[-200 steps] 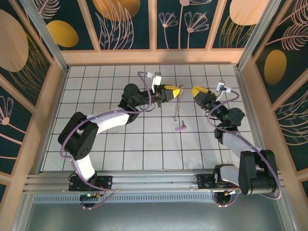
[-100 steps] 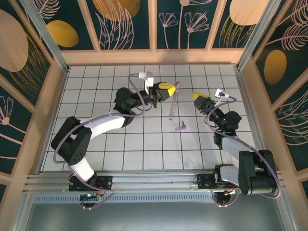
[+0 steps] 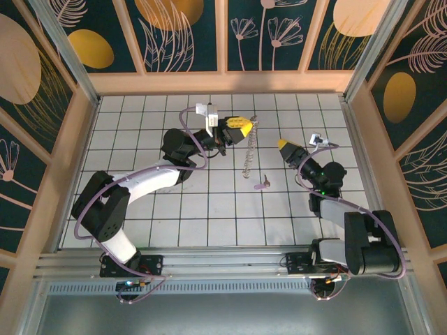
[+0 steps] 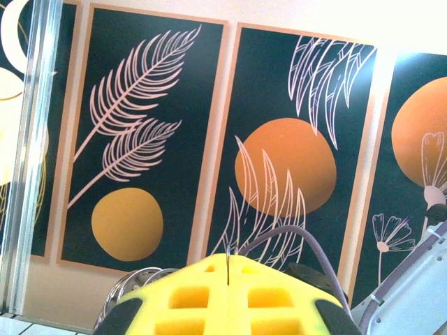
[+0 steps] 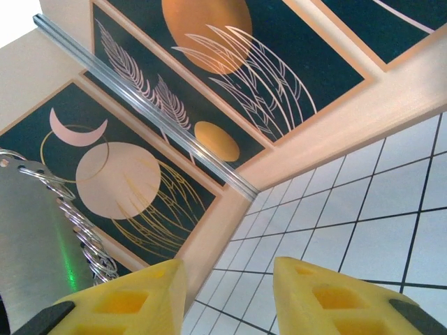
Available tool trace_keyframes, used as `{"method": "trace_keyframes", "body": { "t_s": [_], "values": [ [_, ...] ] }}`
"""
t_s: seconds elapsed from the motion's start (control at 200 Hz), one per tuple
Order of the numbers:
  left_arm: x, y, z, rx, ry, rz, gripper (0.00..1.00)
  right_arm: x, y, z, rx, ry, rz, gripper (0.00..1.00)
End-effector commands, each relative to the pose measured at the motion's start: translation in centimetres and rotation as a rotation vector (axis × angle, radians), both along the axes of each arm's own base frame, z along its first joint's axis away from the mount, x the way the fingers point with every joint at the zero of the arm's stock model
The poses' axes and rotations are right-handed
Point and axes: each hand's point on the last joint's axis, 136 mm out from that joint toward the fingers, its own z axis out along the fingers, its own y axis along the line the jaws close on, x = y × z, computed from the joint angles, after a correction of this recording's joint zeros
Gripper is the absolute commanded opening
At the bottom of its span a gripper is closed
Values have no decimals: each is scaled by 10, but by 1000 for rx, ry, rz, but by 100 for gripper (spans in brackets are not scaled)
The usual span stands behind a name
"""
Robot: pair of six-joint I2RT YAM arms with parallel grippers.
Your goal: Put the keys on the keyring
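- Top view: the keyring (image 3: 248,155) is a pale strand of coiled, spring-like wire with a fringed edge. It hangs in a thin line over the white tiled floor (image 3: 209,202).
- The left gripper (image 3: 242,125) has yellow foam-like fingers and sits at the keyring's upper end. Its jaws are pressed together there, and the strand seems to hang from them.
- The key (image 3: 262,185) is tiny and mauve-pink, with a small round head and a short shaft. It lies flat on a tile just beside the keyring's lower end, on the right, and nothing holds it.
- The right gripper (image 3: 283,144) is to the right of the keyring, level with its middle and apart from it.
- Left wrist view: the left gripper (image 4: 229,269) shows blocky yellow fingers (image 4: 188,296) with square recesses. They are closed tight on a hair-thin wire that stands up from the seam.
- Shiny loops of the keyring (image 4: 136,285) curl just left of those fingers. Behind them is a dark wall panel (image 4: 140,139) with pale fern leaves and orange discs.
- Right wrist view: the right gripper (image 5: 229,279) has its jaws partly apart, with nothing in the gap.
- The keyring (image 5: 80,227) shows as a twisted silvery coil to the left of the left-hand finger (image 5: 133,300), beside a blurred grey surface.
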Motion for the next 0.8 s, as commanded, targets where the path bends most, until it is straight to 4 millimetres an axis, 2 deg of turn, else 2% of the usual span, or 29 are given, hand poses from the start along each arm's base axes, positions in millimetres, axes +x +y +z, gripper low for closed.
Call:
{"method": "trace_keyframes", "body": {
  "t_s": [0.0, 0.36, 0.626, 0.796],
  "values": [
    [-15, 7, 32, -61, -135, 0, 0, -3, 4, 5, -20, -56, 12, 38],
    [-12, 4, 27, -33, -140, 10, 0, 1, 7, 9, -15, -67, 31, 38],
    [3, -8, 6, 43, -52, 11, 0, 0, 17, 34, -22, -134, 79, 38],
    [13, -13, -7, 88, 9, 23, 0, -10, 26, 62, -42, -247, 150, 37]
  ]
}}
